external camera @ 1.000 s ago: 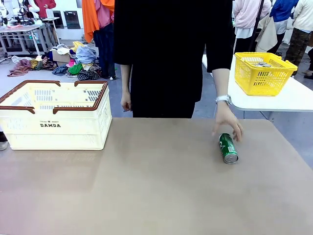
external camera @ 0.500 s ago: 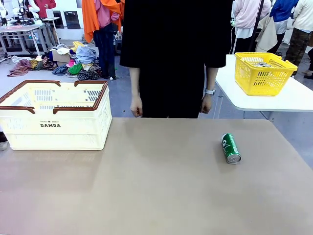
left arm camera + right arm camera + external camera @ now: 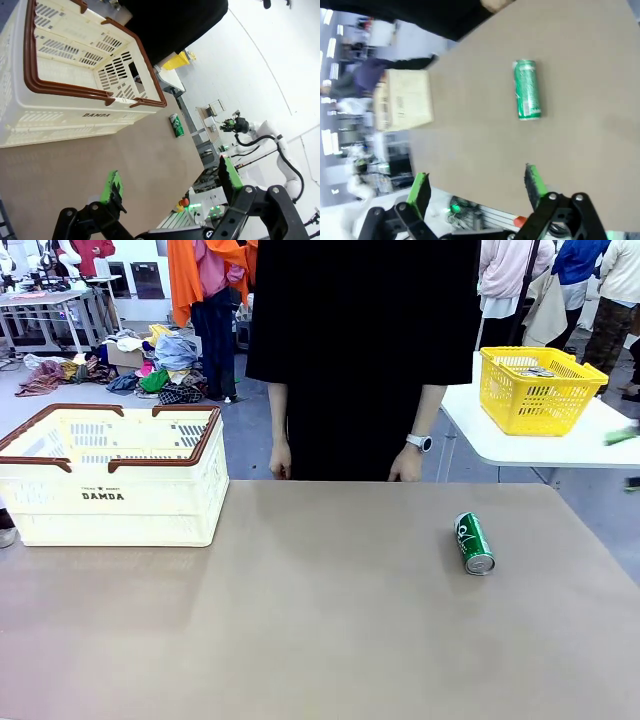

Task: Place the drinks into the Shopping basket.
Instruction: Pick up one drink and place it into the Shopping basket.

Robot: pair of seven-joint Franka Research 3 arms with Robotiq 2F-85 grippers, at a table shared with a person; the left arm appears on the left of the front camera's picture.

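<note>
Front view, green can [image 3: 474,543] lying well right of Shopping basket [image 3: 110,502], left gripper [image 3: 167,170], right gripper [image 3: 476,175] spread wide, empty.

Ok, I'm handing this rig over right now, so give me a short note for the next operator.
Left gripper: open, empty, facing the Shopping basket.
Right gripper: open, empty, over the table, facing the green can.
The green can lies on its side on the table's right part, nobody touching it.
Done: no drink in the basket, as far as its inside shows.
Left: pick up the can, put it in the basket.
</note>
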